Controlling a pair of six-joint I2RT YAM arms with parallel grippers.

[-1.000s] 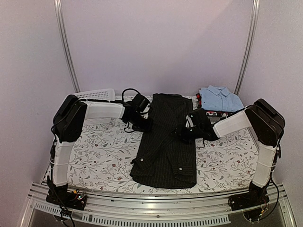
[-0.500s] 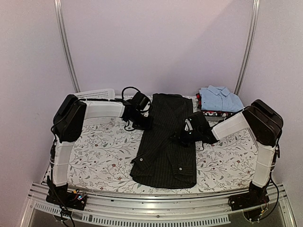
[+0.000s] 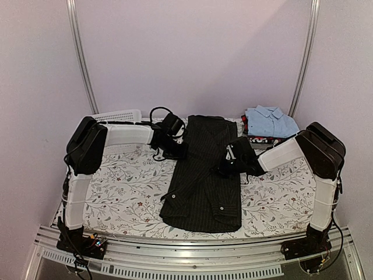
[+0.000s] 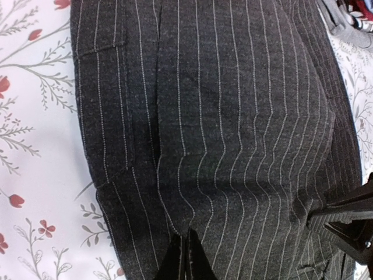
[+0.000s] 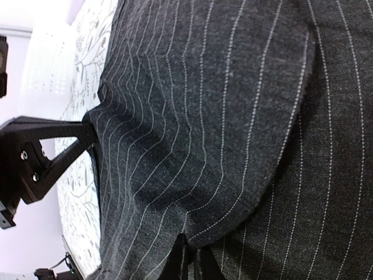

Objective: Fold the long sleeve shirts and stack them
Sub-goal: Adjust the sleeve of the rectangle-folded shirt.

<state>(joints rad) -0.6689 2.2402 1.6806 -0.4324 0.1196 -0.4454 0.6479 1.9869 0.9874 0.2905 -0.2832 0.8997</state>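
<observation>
White cloth printed with red flowers and grey sprigs covers the tabletop (image 3: 128, 198).

1. Black button-up cloth shirt with fine pale pinstripes (image 3: 204, 186): lies lengthwise on the middle of the tabletop and runs from the far edge almost to the near edge. A fold line crosses it diagonally, from its right side down to a cuff at its near left. Small white buttons show near its near edge.
2. White plastic mesh basket (image 3: 119, 116): sits at the far left corner, partly behind the left arm.
3. Light blue collared cloth shirt (image 3: 269, 121): lies folded, collar up, at the far right corner. It rests on top of a low pile of dark and red fabric (image 3: 256, 139).
4. Left gripper (image 3: 175, 153): stands at the left edge of the black shirt. In the left wrist view its fingers (image 4: 185, 259) are pressed together, pinching the pinstriped cloth.
5. Right gripper (image 3: 226, 169): stands over the right half of the black shirt. In the right wrist view its fingers (image 5: 182, 259) are clamped on a raised fold. Creases in the cloth run between the two grippers.
</observation>
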